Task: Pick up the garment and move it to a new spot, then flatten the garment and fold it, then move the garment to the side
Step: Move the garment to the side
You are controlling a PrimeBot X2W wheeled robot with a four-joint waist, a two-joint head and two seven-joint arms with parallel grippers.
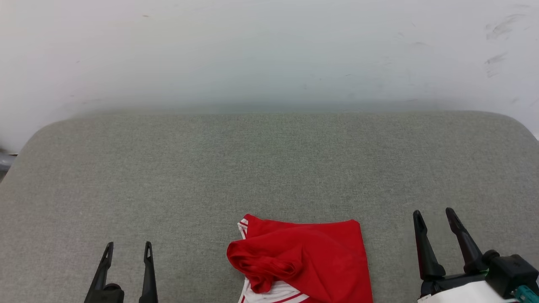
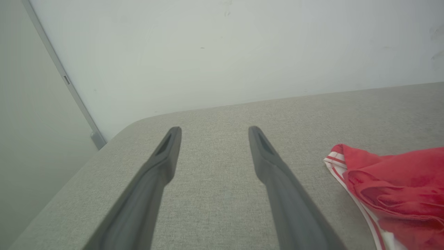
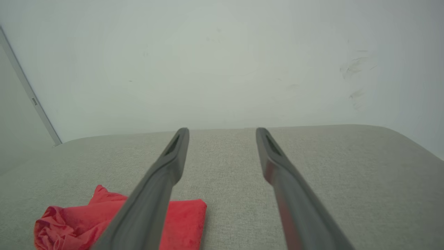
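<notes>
Staring at a white wall [image 1: 269,42], then the big grey fabric surface [image 1: 269,168] nearer me. The garment [image 1: 311,261] sits bunched at the near edge, between my left gripper [image 1: 129,245] and right gripper [image 1: 433,211], both with jaws wide apart, gripping nothing.

Soft red cloth garment [image 1: 320,256] lies on a matt, coarse-woven grey fabric surface [image 1: 210,168].

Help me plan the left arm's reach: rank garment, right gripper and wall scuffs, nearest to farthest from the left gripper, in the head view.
From the left gripper:
1. garment, just to its right, at the near edge.
2. right gripper, past the garment, far right.
3. wall scuffs, high up, beyond the right gripper.
</notes>
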